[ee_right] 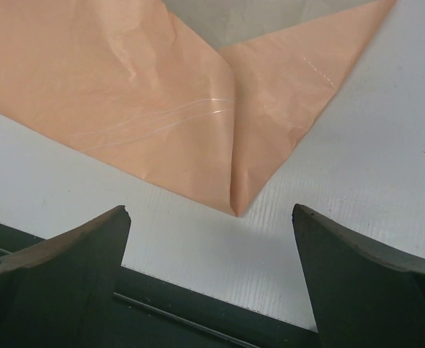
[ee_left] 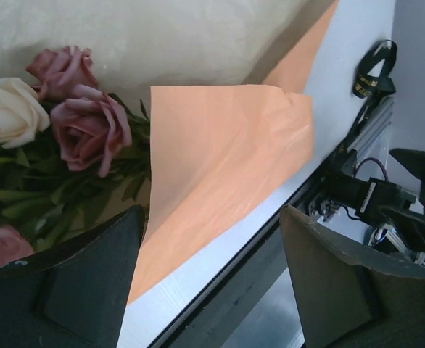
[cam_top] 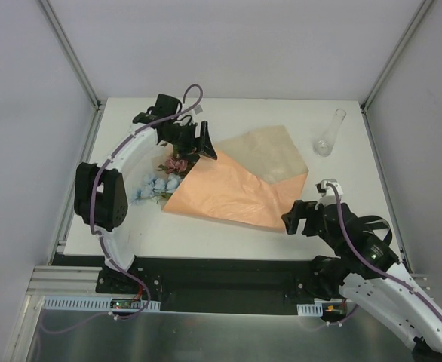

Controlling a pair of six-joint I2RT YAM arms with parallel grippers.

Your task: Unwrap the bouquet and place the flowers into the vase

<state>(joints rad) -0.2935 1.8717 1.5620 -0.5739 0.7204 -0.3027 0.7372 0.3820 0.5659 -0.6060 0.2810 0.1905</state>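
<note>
The bouquet's peach-orange paper (cam_top: pixel 232 192) lies partly spread on the white table, one flap turned over to show its tan reverse (cam_top: pixel 270 154). The flowers (cam_top: pixel 164 181) stick out at its left end: pale blue blossoms and pink roses. The left wrist view has dusty-pink roses (ee_left: pixel 89 127) and a cream rose (ee_left: pixel 6 109) beside a raised paper flap (ee_left: pixel 220 159). My left gripper (cam_top: pixel 200 142) (ee_left: pixel 211 214) hovers open over the flower end, holding nothing. Just off the paper's near right corner (ee_right: pixel 234 206), my right gripper (cam_top: pixel 293 219) (ee_right: pixel 211 214) is open and empty. The clear glass vase (cam_top: pixel 329 136) stands at the back right.
The table's near edge and black rail (ee_right: pixel 198 319) run just under the right gripper. Grey walls and metal posts (cam_top: pixel 70 53) close in the back and sides. What looks like a black strap with gold marks (ee_left: pixel 372 72) is looped on the right arm.
</note>
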